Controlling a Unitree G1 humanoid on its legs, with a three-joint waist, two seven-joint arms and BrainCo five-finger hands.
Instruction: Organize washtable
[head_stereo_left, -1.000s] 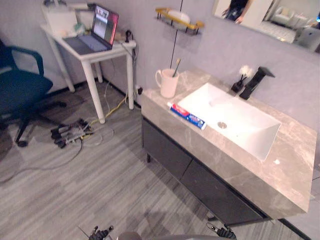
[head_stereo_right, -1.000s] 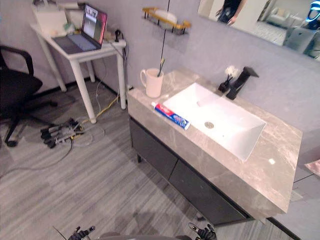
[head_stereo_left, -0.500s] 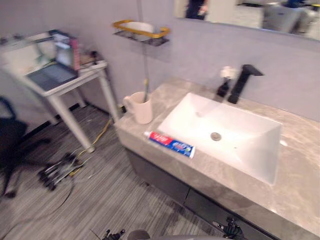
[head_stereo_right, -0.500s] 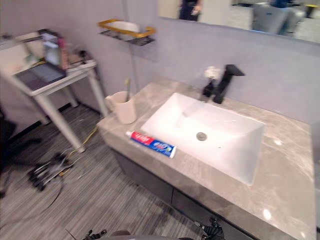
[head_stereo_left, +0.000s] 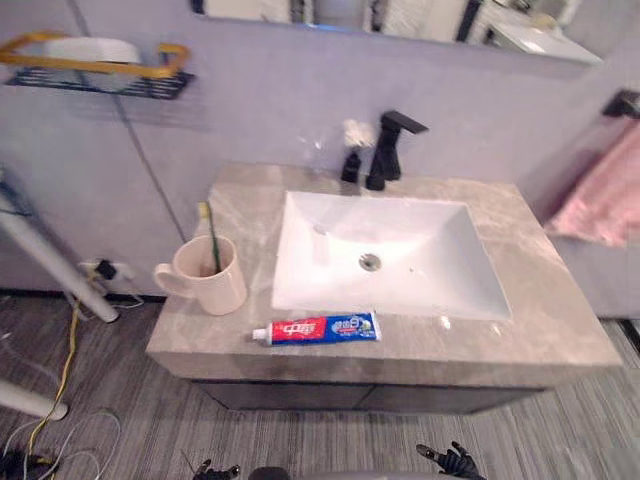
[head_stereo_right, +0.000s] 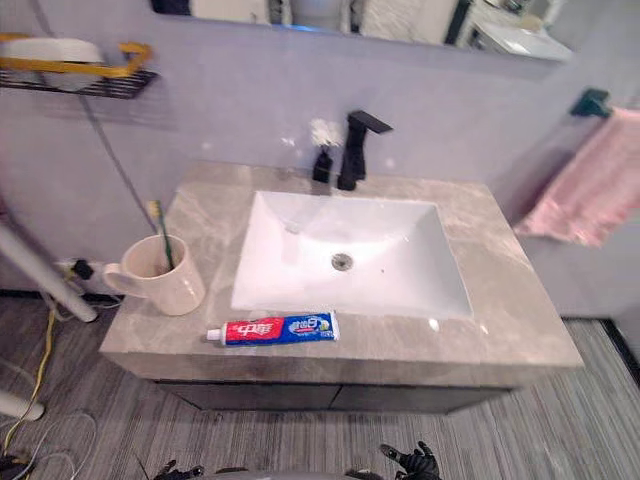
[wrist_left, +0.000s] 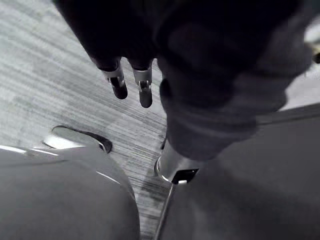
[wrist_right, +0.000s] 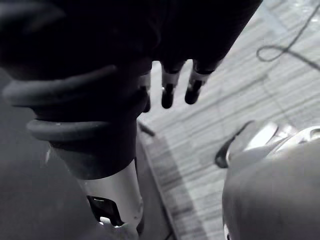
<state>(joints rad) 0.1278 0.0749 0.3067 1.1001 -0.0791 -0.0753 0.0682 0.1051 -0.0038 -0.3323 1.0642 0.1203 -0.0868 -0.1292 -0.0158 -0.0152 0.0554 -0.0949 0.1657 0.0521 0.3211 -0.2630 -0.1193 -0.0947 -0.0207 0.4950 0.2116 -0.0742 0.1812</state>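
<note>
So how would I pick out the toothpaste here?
Find the grey stone countertop with the white sink set in it. On its front edge, before the sink, lies the toothpaste tube. It is flat, red and blue, unlike the upright cream mug to its left.

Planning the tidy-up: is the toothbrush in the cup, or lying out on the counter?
In the cup: the toothbrush stands nearly upright inside it, its upper end rising above the rim.

Head views pretty bright, soft even light from overhead. White rectangular sink basin (head_stereo_left: 400, 250) brightest thing, almost washed out. Couple of tiny glare dots on grey marble desk (head_stereo_left: 540, 320) near basin's front edge. Wrist views way dimmer, big near-black patches, grey striped floor (wrist_left: 60, 100) catches most light.
</note>
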